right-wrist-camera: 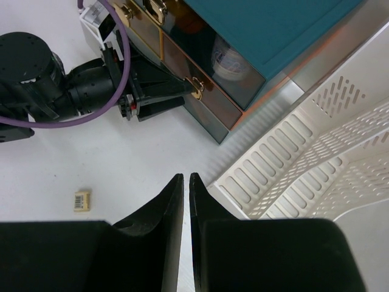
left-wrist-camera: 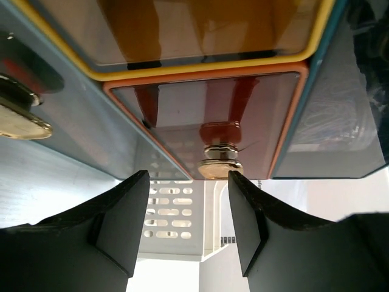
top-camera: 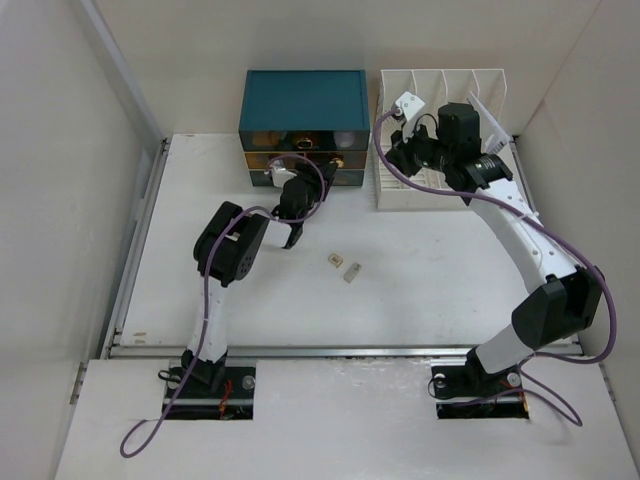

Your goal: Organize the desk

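Note:
The white desk (top-camera: 440, 290) carries a teal drawer box (top-camera: 303, 98) at the back. My left gripper (top-camera: 302, 168) is open and points at the box's drawer fronts. In the left wrist view its fingertips (left-wrist-camera: 188, 177) stand just short of the orange-framed drawer (left-wrist-camera: 255, 109), with that drawer's gold knob (left-wrist-camera: 220, 166) next to the right finger (left-wrist-camera: 246, 219). My right gripper (top-camera: 394, 152) is shut and empty. It hovers above the desk by the left edge of the white file rack (top-camera: 440, 140), as the right wrist view (right-wrist-camera: 186, 177) shows.
Two small tan tags (top-camera: 333, 260) (top-camera: 352, 271) lie mid-desk; one also shows in the right wrist view (right-wrist-camera: 81, 199). A metal rail (top-camera: 340, 350) runs along the near edge. White walls enclose the left, back and right sides.

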Controlling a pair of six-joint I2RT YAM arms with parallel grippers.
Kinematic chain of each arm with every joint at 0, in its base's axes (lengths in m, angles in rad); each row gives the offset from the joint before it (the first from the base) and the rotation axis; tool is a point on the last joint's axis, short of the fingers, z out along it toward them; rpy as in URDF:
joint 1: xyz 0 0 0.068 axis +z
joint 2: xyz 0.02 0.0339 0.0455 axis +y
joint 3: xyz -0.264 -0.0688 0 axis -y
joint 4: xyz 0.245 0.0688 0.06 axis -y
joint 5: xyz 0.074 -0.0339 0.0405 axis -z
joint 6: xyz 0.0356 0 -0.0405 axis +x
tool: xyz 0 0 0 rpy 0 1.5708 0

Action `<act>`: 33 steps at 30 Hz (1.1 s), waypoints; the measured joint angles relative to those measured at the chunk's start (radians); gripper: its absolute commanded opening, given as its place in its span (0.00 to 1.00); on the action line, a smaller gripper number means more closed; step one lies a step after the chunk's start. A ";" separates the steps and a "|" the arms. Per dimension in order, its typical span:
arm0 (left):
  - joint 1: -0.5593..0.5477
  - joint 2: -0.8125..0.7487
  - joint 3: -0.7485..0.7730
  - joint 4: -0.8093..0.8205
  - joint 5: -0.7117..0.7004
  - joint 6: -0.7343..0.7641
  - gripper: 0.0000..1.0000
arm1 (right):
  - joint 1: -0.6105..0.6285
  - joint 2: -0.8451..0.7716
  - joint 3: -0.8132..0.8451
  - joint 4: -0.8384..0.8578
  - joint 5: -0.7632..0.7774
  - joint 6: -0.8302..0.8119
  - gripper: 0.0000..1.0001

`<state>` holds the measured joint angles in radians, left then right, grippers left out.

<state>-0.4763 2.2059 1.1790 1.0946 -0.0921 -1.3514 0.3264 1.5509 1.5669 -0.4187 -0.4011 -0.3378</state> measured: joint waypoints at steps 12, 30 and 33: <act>-0.001 0.009 0.000 0.029 -0.018 -0.020 0.50 | 0.000 0.000 0.000 0.000 0.000 0.000 0.14; -0.006 0.037 0.000 0.149 0.005 -0.076 0.44 | 0.000 0.000 0.000 -0.001 0.000 -0.007 0.14; -0.006 0.039 0.002 0.153 0.005 -0.080 0.44 | 0.000 0.000 0.000 -0.001 0.000 -0.007 0.14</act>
<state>-0.4824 2.2452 1.1809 1.2472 -0.0875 -1.4311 0.3264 1.5509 1.5669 -0.4198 -0.4011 -0.3450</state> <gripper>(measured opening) 0.443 0.141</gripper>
